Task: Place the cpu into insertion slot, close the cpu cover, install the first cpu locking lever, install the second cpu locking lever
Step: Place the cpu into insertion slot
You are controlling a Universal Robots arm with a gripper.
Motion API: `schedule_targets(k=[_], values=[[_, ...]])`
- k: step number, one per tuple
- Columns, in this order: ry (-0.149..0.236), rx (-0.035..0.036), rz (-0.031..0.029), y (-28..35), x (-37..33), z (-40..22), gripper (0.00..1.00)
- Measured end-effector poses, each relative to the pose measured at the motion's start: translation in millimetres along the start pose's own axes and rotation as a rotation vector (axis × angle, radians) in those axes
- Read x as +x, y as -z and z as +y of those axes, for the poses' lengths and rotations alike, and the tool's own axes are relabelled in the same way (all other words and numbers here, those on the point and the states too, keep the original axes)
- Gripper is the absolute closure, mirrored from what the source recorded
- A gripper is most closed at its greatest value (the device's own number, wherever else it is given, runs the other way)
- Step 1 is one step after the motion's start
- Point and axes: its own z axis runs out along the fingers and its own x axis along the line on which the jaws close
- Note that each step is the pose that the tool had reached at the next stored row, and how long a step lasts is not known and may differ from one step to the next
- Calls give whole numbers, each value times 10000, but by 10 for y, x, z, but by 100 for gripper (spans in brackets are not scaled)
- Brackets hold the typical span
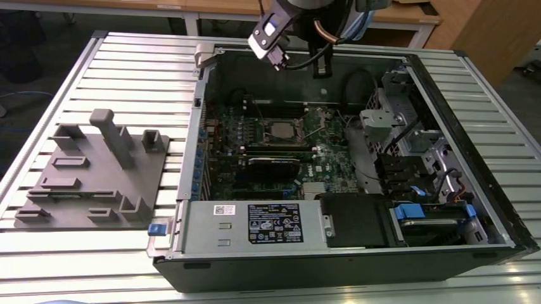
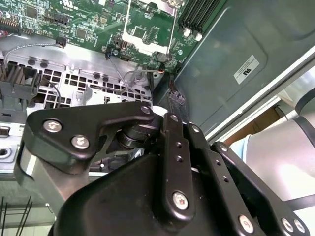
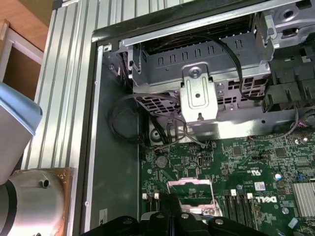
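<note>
The cpu is a silver-grey square lying in the insertion slot, in the middle of the green motherboard in the exterior view. The cpu cover, a thin metal frame with a square cut-out, stands swung open beside the slot on the exterior view's right. The same frame is seen in the first wrist view and the second wrist view. My gripper hangs above the case's far wall, well clear of the slot. Its black body fills the near part of both wrist views. The locking levers are thin raised metal rods on either side of the slot.
The open computer case lies on a slatted aluminium table. A grey fixture block with posts sits at the exterior view's left. Inside are a black expansion card, a labelled power supply, drive cages and loose cables.
</note>
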Motion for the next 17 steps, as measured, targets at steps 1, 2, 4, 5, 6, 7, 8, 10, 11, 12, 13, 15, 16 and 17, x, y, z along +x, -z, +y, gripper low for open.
schedule_targets(k=[1, 2, 4, 5, 6, 7, 8, 10, 11, 12, 13, 15, 16, 17], values=[[9, -25, 27, -3, -6, -4, 90], [20, -52, 55, -5, -13, -7, 90], [53, -138, 149, -15, -35, -20, 90], [62, -163, 176, -18, -41, -24, 90], [85, -222, 240, -24, -57, -33, 90], [95, -248, 268, -26, -63, -37, 90], [104, -273, 295, -29, -70, -40, 90], [131, -343, 371, -37, -87, -51, 90], [126, -328, 371, -38, -87, -51, 90], [102, -252, 358, -41, -89, -52, 90], [53, -100, 330, -43, -90, -52, 90], [-112, 427, 233, -50, -92, -54, 90], [-161, 591, 197, -52, -93, -54, 90], [-208, 750, 157, -54, -94, -55, 90]])
